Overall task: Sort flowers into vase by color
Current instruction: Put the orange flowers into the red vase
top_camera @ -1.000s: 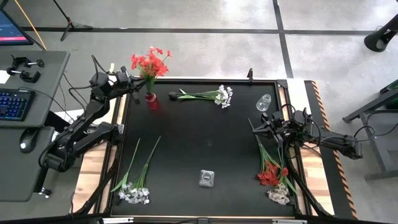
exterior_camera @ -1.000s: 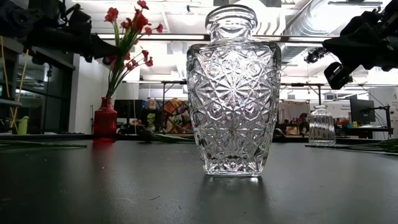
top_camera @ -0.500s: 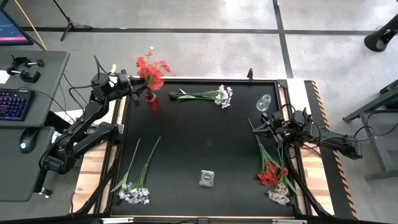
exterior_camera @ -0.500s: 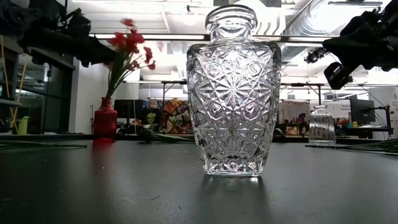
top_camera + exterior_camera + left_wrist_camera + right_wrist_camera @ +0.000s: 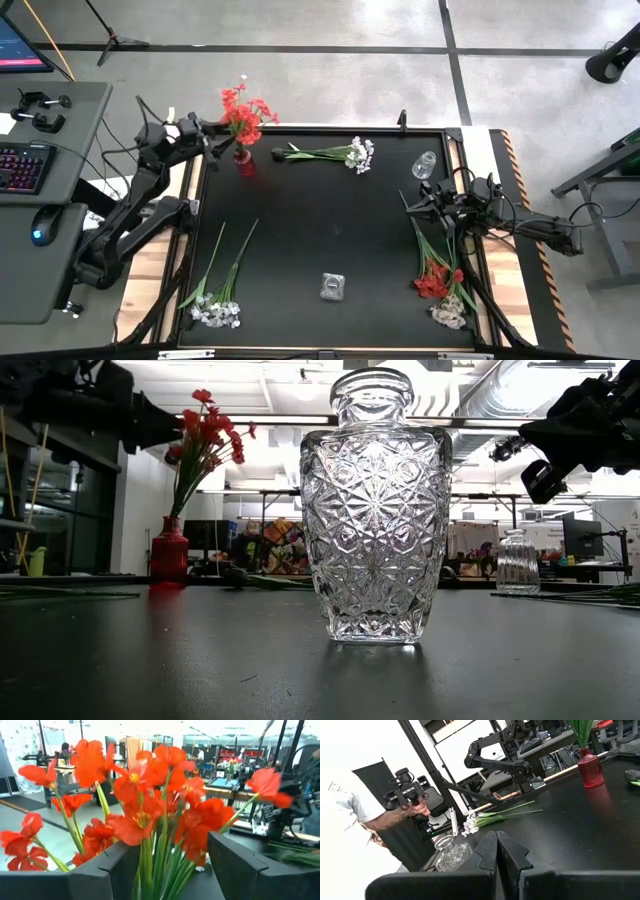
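Red flowers (image 5: 243, 108) stand with their green stems in a small red vase (image 5: 243, 160) at the table's far left corner. The blossoms fill the left wrist view, red flowers (image 5: 150, 795). My left gripper (image 5: 207, 128) is open just left of the spray. Its fingers stand on either side of the stems (image 5: 155, 865), and no touch shows. My right gripper (image 5: 412, 205) hangs shut over the table's right side, above a bunch of red and white flowers (image 5: 438, 275) lying on the table.
White flowers (image 5: 335, 153) lie at the far edge, and more white flowers (image 5: 215, 295) lie at the near left. A cut-glass vase (image 5: 333, 286) stands near the front, and a smaller glass vase (image 5: 425, 165) at the far right. A person (image 5: 350, 820) stands beyond the table.
My left gripper has opened and let go of the red flowers, but has not yet drawn back. The spray has sunk lower into the red vase and now stands there by itself.
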Robot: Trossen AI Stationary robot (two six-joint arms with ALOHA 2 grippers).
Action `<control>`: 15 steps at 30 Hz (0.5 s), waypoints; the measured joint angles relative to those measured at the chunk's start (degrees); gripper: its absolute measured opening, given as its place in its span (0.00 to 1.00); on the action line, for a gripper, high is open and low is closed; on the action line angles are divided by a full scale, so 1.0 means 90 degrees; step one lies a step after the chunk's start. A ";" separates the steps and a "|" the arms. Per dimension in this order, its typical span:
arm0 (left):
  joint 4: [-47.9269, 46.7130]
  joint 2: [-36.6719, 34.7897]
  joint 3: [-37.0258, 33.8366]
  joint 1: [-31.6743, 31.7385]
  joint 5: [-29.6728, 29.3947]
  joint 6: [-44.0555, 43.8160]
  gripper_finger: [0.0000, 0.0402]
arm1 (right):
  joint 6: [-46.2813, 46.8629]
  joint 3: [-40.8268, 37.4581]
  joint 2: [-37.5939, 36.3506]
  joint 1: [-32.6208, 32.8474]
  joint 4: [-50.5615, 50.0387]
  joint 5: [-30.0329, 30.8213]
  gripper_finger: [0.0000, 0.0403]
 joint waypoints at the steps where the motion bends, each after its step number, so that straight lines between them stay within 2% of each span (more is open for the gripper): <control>1: -0.0024 -0.0058 0.0002 0.0000 0.0001 -0.0062 0.55 | 0.0002 0.0000 0.0000 0.0001 0.0000 -0.0001 0.00; 8: -0.0269 -0.0522 0.0202 0.0000 0.0002 0.0029 0.55 | 0.0000 0.0001 0.0000 0.0002 0.0000 0.0001 0.00; 15: -0.0255 -0.0690 0.0750 0.0000 -0.0129 -0.0082 0.55 | 0.0000 0.0000 0.0000 0.0001 0.0000 0.0000 0.00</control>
